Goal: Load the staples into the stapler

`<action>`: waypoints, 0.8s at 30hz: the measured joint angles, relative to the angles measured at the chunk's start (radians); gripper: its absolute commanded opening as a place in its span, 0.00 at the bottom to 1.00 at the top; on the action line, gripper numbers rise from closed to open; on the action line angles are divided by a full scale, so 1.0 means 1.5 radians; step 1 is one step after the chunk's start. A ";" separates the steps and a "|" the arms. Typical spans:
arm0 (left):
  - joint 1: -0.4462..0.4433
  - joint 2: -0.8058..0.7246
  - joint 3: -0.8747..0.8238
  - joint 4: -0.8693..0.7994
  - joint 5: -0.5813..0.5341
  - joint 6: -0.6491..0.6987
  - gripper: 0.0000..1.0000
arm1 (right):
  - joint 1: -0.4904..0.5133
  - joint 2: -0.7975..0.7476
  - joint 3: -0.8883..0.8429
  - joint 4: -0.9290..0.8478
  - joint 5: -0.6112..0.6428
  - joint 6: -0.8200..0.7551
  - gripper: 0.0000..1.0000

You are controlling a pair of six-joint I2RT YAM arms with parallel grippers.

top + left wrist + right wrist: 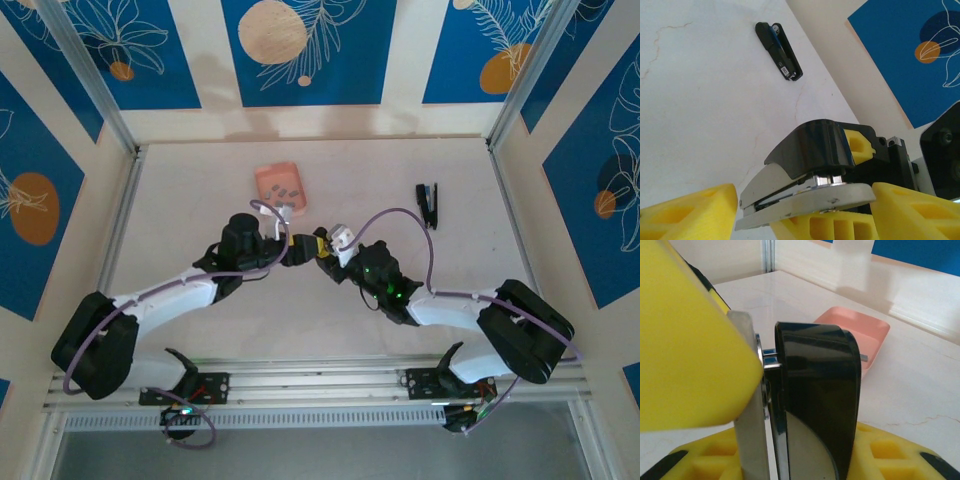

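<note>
The stapler (810, 145) is in the middle, where the two arms meet, on the near side of the pink tray (259, 180). From above it is hard to make out, because the two black wrists crowd over it. The right gripper (800, 405) has its yellow fingers (690, 350) pressed on the stapler, one on each side, so it is gripping it tight. The right wrist view looks at the stapler end-on. Its bottom is cut off by the picture edge, and it hides part of the tray behind it. The left gripper (802, 200) has its own yellow fingers (690, 212) spread wide, one near each end of the stapler. I cannot tell if they touch it or squeeze it, because the picture cuts them off at the bottom. A thin dark gap shows between the stapler's silver part and its white base. The staples (284, 190) lie in the pink tray and look like tiny grey dots from above. A small black thing (428, 203) lies by itself to the right, near the metal rail (508, 215) at the edge of the table (190, 210). There is open table to the left of the tray, and more between the tray and the black thing.
</note>
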 measured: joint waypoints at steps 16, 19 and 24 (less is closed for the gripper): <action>-0.011 0.042 0.014 0.033 0.005 -0.007 0.64 | 0.000 -0.001 0.000 -0.001 -0.002 0.013 0.22; -0.015 0.046 0.015 0.035 0.007 -0.006 0.60 | 0.000 0.000 0.002 -0.002 -0.002 0.013 0.22; -0.020 0.052 0.020 0.037 0.011 -0.001 0.49 | 0.000 0.000 0.003 -0.008 -0.001 0.015 0.22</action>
